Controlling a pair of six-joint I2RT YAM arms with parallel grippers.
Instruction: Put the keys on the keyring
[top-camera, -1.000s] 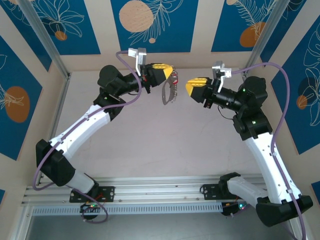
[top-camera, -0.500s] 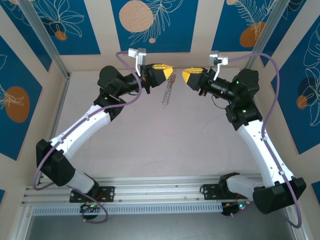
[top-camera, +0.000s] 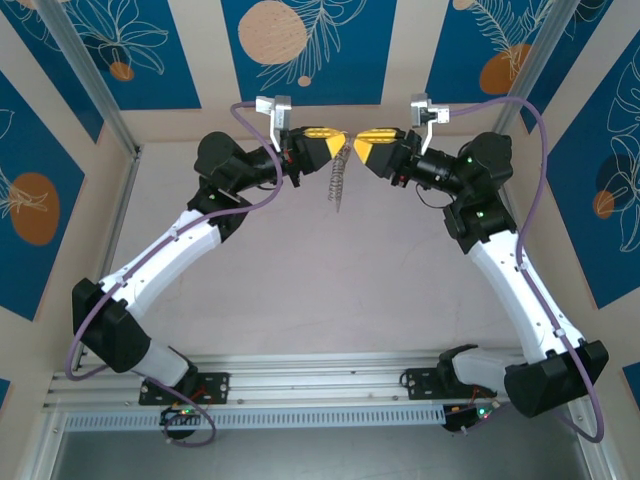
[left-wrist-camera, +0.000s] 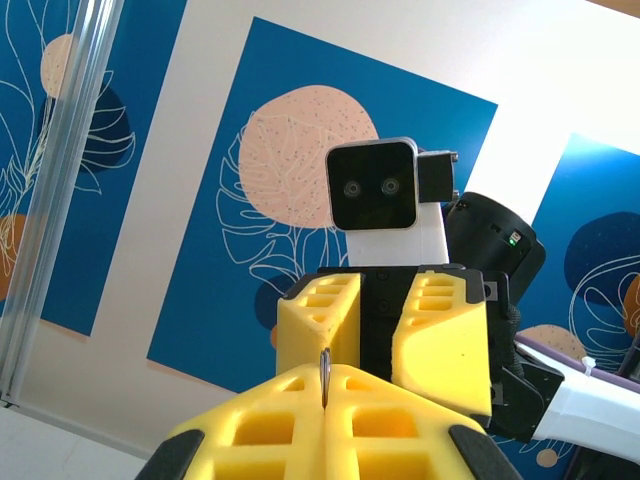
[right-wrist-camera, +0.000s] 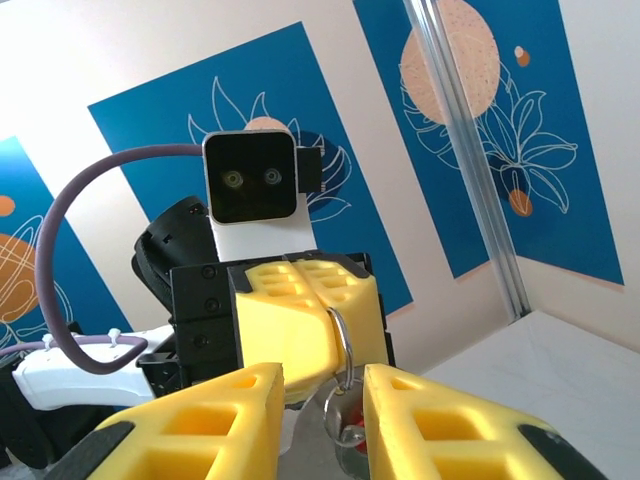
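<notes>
Above the far end of the table, we see the left gripper clamped on the keyring, which hangs below it. The right gripper faces it, jaws apart and empty. Something red and blurred under the loop may be the key. We fear a nudge could twist the loop loose. No writing is readable.

No legible text, label, brand, number or sign found in any view. Blue wall panels: we read only white line-drawn leaves and orange discs, no lettering. Wrist camera housing: two lenses, plain face, no marking we can resolve.
</notes>
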